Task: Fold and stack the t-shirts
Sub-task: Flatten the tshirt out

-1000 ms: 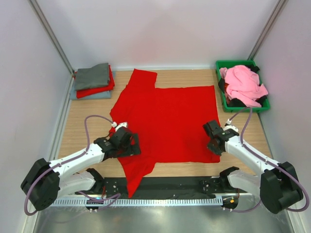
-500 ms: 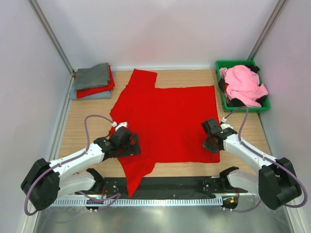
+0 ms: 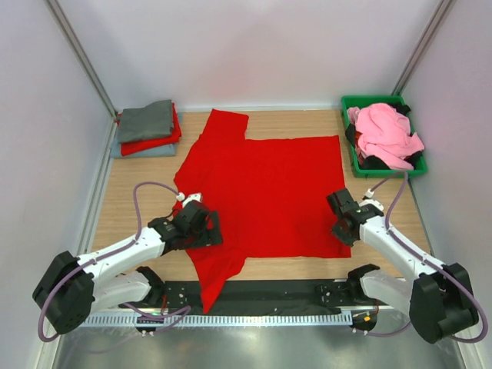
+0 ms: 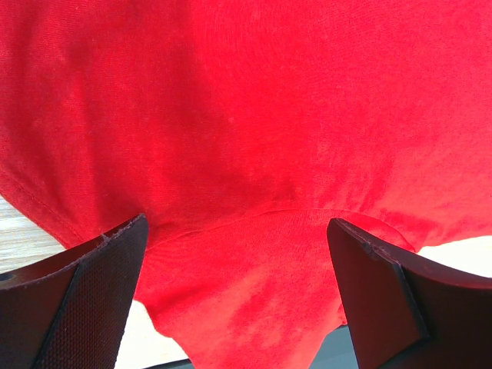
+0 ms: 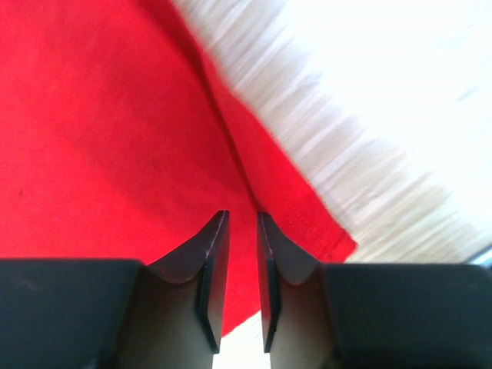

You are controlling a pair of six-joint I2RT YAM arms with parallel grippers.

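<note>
- The large red t-shirt [image 3: 261,192] lies flat on the surface [image 3: 138,200], under and between both end effectors, spread out ready for a first fold, I'd guess.
- The folded stack [image 3: 147,129] sits well beyond the left end effector [image 4: 238,223], kept out of the way.
- The green bin [image 3: 370,100], well beyond the right end effector [image 5: 241,215], holds a pink shirt [image 3: 384,132]. The dark cloth under it is hard to make out.
- The left end effector is spread wide over the sleeve seam.
- The right one is narrowed at the hem corner, its fingers still slightly apart. Its contact is hidden.
</note>
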